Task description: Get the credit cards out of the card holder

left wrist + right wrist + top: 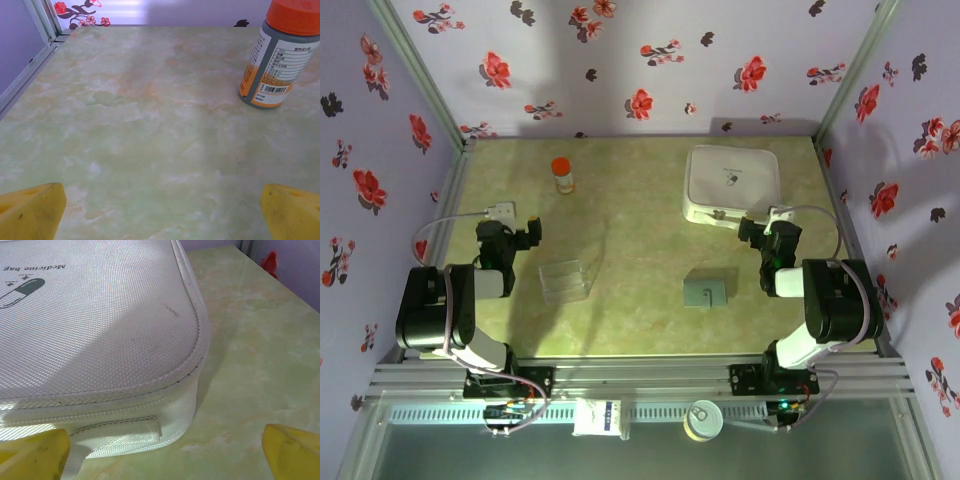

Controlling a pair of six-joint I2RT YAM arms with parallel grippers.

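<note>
Resting flat on marbled table point(640, 200), the card holder point(706, 291) looks rectangular.

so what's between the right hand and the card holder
Nothing. In the top view the table between the right hand and the card holder is bare; the white medicine bag lies beyond the hand, not between.
</note>
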